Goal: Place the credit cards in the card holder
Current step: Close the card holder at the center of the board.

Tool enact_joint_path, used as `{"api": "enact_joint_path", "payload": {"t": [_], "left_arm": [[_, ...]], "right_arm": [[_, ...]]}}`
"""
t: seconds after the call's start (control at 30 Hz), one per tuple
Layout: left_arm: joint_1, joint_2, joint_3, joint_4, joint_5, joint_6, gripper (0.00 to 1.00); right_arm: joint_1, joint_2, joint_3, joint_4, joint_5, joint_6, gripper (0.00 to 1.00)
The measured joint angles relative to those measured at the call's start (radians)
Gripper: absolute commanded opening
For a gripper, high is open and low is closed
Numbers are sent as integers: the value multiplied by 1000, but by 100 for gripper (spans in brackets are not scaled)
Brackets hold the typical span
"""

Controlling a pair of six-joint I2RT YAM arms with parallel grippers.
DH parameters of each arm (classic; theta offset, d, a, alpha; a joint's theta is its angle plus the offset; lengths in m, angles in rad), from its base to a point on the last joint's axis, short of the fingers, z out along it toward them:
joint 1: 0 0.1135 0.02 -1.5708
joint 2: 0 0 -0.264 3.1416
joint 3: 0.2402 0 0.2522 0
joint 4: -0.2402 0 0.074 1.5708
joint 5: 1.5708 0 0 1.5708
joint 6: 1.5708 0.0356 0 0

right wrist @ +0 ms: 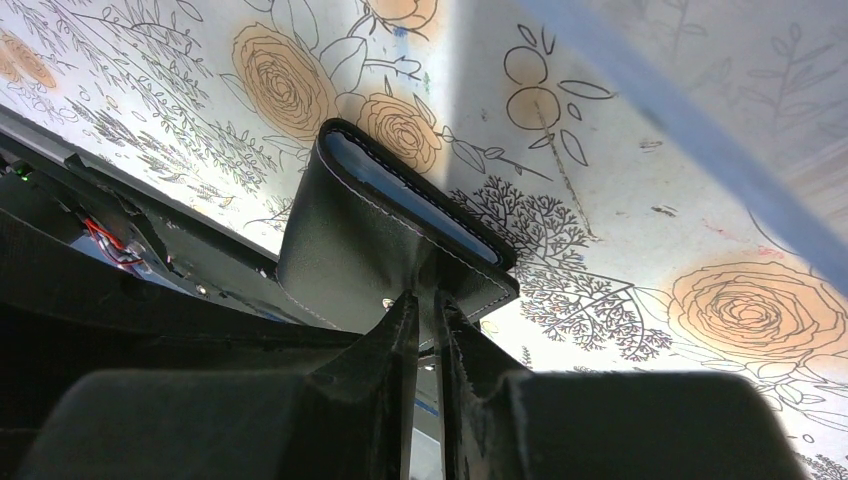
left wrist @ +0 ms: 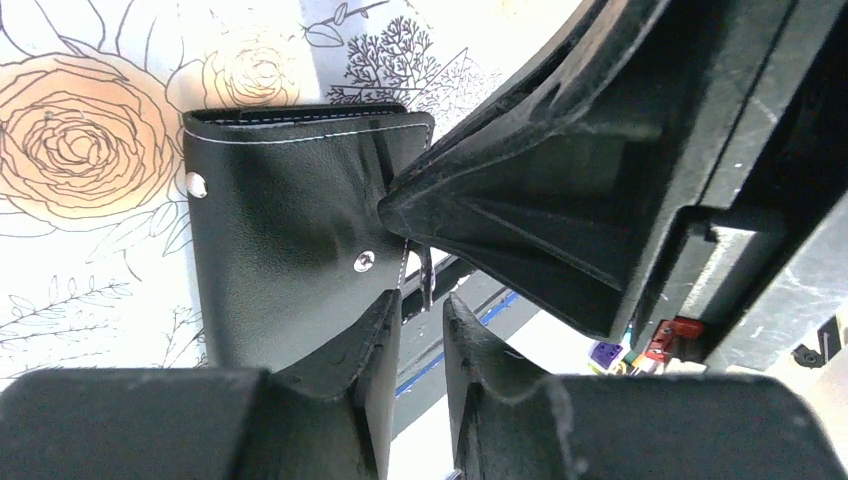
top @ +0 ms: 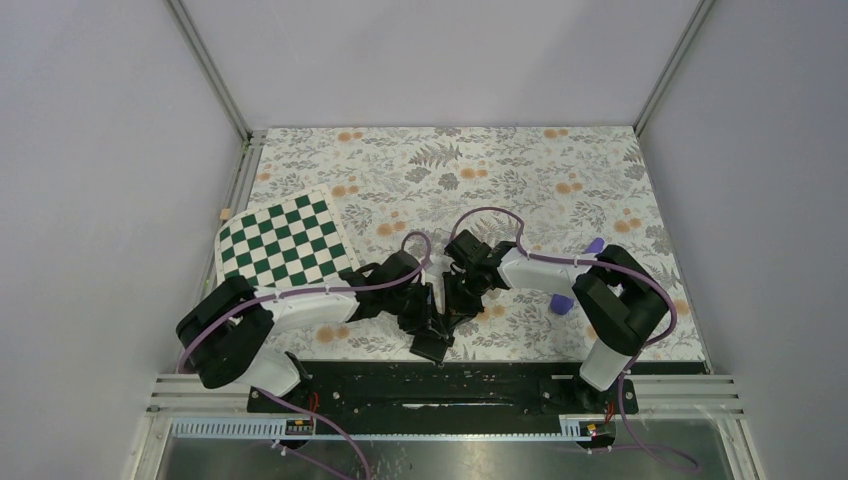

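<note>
The card holder is a black folding wallet lying near the table's front edge, between the two arms. In the left wrist view it shows its black outside with two metal snaps. In the right wrist view it stands partly open with a pale blue-grey pocket edge inside. My right gripper is shut on the wallet's flap edge; its finger reaches in from the right. My left gripper has a narrow gap, with the wallet's small tab hanging just beyond its tips. No orange-yellow credit card shows in any view.
A green-and-white checkered board lies at the left. Two purple cylinders lie by the right arm. The black base rail runs just in front of the wallet. The floral mat stretches behind.
</note>
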Motion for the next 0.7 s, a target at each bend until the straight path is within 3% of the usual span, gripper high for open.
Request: {"api": "enact_joint_path", "payload": {"t": [0.57,0.7], "left_arm": [[0,36,0,23,8,3,13],[0,48,0,38,14,3,2]], "right_arm": [[0,2,3,-1,-1,-4,17],[0,2,3,-1,-1,-7,17]]}}
